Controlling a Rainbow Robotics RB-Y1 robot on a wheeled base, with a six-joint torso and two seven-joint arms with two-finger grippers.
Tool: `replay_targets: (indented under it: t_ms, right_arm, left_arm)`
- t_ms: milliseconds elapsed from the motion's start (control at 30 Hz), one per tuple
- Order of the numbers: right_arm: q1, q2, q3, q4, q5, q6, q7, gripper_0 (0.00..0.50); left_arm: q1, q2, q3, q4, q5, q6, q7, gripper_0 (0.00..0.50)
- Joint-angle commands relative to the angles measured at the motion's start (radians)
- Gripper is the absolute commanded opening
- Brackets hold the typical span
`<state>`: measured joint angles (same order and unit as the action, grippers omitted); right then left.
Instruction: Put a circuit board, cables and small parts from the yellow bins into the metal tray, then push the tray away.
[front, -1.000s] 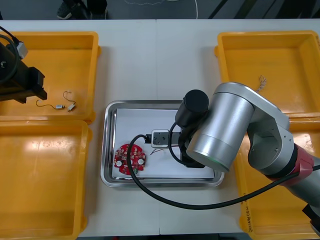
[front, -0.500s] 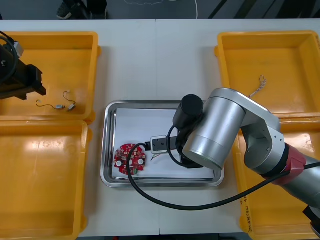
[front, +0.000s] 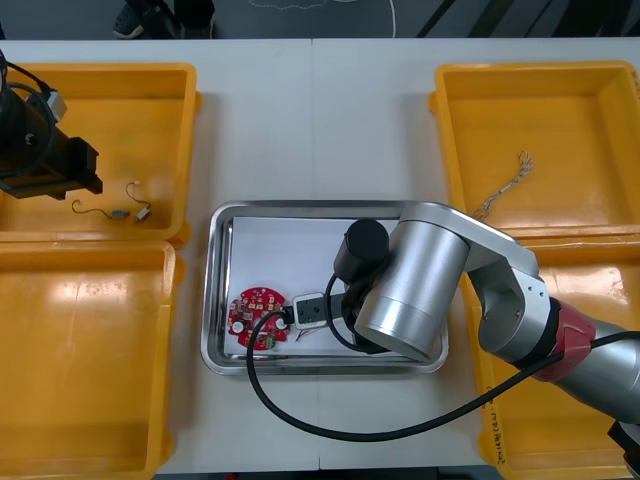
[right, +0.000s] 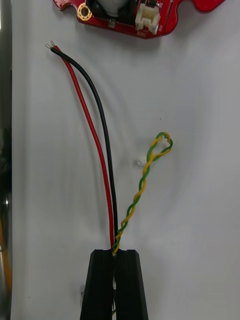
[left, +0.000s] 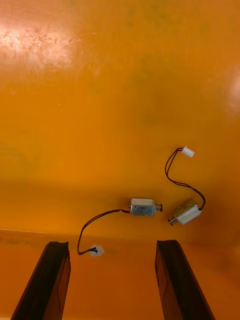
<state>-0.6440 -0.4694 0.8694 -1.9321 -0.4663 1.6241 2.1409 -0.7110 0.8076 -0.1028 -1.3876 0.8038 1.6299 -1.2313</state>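
Note:
My right gripper (right: 114, 252) is shut on the ends of two cables, a red and black cable (right: 95, 140) and a twisted yellow and green cable (right: 145, 185). Both lie on the white floor of the metal tray (front: 214, 300), reaching toward the round red circuit board (right: 131, 14). That board (front: 258, 318) sits in the tray's near left part, and my right arm (front: 410, 290) covers the tray's right half. My left gripper (left: 113, 244) hangs open above two small metal parts (left: 145, 206) with thin black wires in the far left yellow bin (front: 120, 100).
A twisted cable (front: 505, 185) lies in the far right yellow bin (front: 560, 90). The near left yellow bin (front: 80, 360) has a bare floor. My left arm (front: 40, 150) hangs over the left edge of the far left bin.
My right arm has moved nearer and leftward in the tray, bringing the cables up to the circuit board. The left arm has shifted slightly right over its bin.

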Motion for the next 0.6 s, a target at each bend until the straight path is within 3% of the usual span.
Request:
replay_targets:
  t_ms: [33,300,367,400,433,467,500,533,567,600]
  right_arm:
    - [-0.029,-0.014,0.017,-0.008,0.008,-0.015,-0.004,0.0]
    - [-0.028,-0.017,0.025,-0.005,0.005,-0.015,-0.004,0.0]
    - [-0.028,-0.017,0.025,-0.005,0.005,-0.015,-0.004,0.094]
    - [-0.028,-0.017,0.025,-0.005,0.006,-0.015,-0.004,0.094]
    - [-0.028,-0.017,0.025,-0.005,0.009,-0.015,-0.004,0.287]
    - [-0.028,-0.017,0.025,-0.005,0.015,-0.013,-0.004,0.38]
    - [-0.029,-0.017,0.025,-0.005,0.015,-0.015,-0.004,0.421]
    - [-0.028,-0.017,0.023,-0.005,0.015,-0.02,-0.006,0.421]
    - [-0.029,-0.017,0.022,-0.005,0.017,-0.021,-0.006,0.5]
    - [-0.028,-0.017,0.02,-0.007,0.017,-0.021,-0.006,0.5]
  left_arm:
    - [-0.05,0.001,-0.012,0.009,-0.011,-0.022,-0.063,0.495]
    - [-0.048,-0.054,-0.012,0.044,-0.037,-0.055,-0.073,0.498]
    - [-0.048,-0.062,-0.012,0.047,-0.041,-0.055,-0.074,0.495]
    - [-0.048,-0.07,-0.012,0.053,-0.046,-0.056,-0.077,0.495]
    - [-0.048,-0.074,-0.012,0.059,-0.049,-0.058,-0.079,0.495]
    - [-0.048,-0.081,-0.014,0.065,-0.051,-0.064,-0.083,0.496]
    - [-0.047,-0.084,-0.012,0.068,-0.054,-0.065,-0.085,0.495]
    - [-0.047,-0.091,-0.012,0.071,-0.058,-0.07,-0.088,0.493]
    - [-0.047,-0.096,-0.012,0.074,-0.063,-0.07,-0.091,0.495]
    - [-0.047,-0.1,-0.012,0.076,-0.066,-0.07,-0.094,0.494]
